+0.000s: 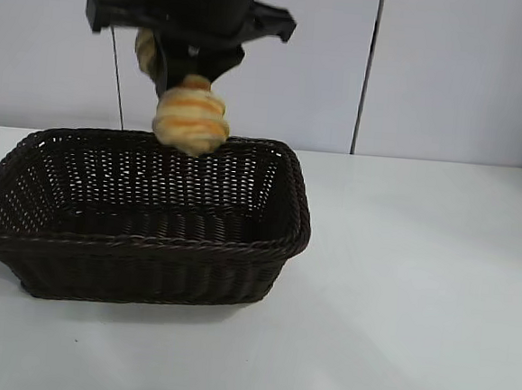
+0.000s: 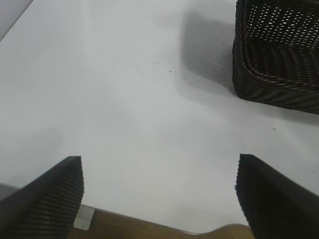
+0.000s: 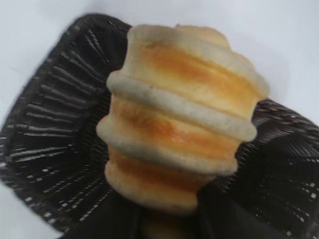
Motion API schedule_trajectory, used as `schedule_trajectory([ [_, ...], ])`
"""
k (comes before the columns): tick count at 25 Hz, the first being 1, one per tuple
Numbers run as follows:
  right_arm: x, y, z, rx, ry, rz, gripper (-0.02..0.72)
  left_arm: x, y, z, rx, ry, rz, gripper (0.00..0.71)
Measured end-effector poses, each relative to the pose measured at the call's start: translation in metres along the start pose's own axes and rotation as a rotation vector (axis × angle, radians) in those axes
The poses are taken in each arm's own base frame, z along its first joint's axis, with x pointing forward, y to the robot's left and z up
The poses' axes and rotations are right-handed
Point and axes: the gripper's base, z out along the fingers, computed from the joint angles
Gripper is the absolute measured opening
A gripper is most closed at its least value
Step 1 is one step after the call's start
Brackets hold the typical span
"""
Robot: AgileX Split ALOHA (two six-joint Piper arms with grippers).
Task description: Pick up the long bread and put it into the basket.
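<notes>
The long bread, golden-tan with orange-brown stripes, hangs end-down in the air above the far side of the dark wicker basket. My right gripper is shut on its upper end. In the right wrist view the long bread fills the middle, with the basket open below it and my right gripper clamped round the loaf's near end. My left gripper stands open over bare table with nothing between its fingers; a corner of the basket lies some way beyond it.
The basket holds nothing inside. White tabletop stretches to the basket's right and in front of it. A pale wall stands behind. The table's near edge shows under the left gripper.
</notes>
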Motion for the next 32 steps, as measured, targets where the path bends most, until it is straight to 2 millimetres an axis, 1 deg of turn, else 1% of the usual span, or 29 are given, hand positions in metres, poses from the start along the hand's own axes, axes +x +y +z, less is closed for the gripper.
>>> schedule_trajectory([
  [9,-0.003,-0.001,0.003,0.007,-0.033,-0.005,0.137,0.000,0.000,0.000,0.000,0.000,0.000,0.605],
  [10,-0.003,-0.001,0.003,0.007,-0.033,-0.005,0.150,0.000,0.000,0.000,0.000,0.000,0.000,0.605],
  [11,-0.003,-0.001,0.003,0.007,-0.033,-0.005,0.195,0.000,0.000,0.000,0.000,0.000,0.000,0.605],
  [12,-0.003,-0.001,0.003,0.007,-0.033,-0.005,0.269,0.000,0.000,0.000,0.000,0.000,-0.001,0.605],
  [13,-0.003,-0.001,0.003,0.007,-0.033,-0.005,0.361,0.000,0.000,0.000,0.000,0.000,-0.001,0.605],
  [15,-0.003,-0.001,0.003,0.009,-0.033,-0.006,0.494,0.000,0.000,0.000,0.000,0.000,-0.001,0.605],
  [16,-0.003,-0.001,0.003,0.009,-0.033,-0.007,0.523,0.000,0.000,0.000,0.000,0.000,-0.001,0.605],
  [17,-0.003,-0.001,0.003,0.009,-0.033,-0.007,0.533,0.000,0.000,0.000,0.000,0.000,-0.001,0.605],
  [20,-0.004,-0.001,0.001,0.009,-0.035,-0.003,0.538,0.000,0.000,0.000,0.000,0.000,-0.001,0.605],
  [22,-0.009,0.000,-0.008,0.009,-0.042,0.002,0.538,0.000,0.000,0.000,0.000,0.000,-0.001,0.605],
  [23,-0.012,0.000,-0.015,0.009,-0.046,0.003,0.538,0.000,0.000,0.000,0.000,0.000,-0.001,0.605],
  [29,-0.035,-0.001,-0.084,0.008,-0.104,0.012,0.538,0.000,0.000,0.000,0.000,0.000,-0.001,0.605],
  [31,-0.036,-0.002,-0.098,0.013,-0.091,0.015,0.538,0.000,0.000,0.000,0.000,0.000,-0.001,0.605],
  [32,-0.035,-0.004,-0.101,0.017,-0.079,0.016,0.538,0.000,0.000,0.000,0.000,0.000,-0.001,0.605],
])
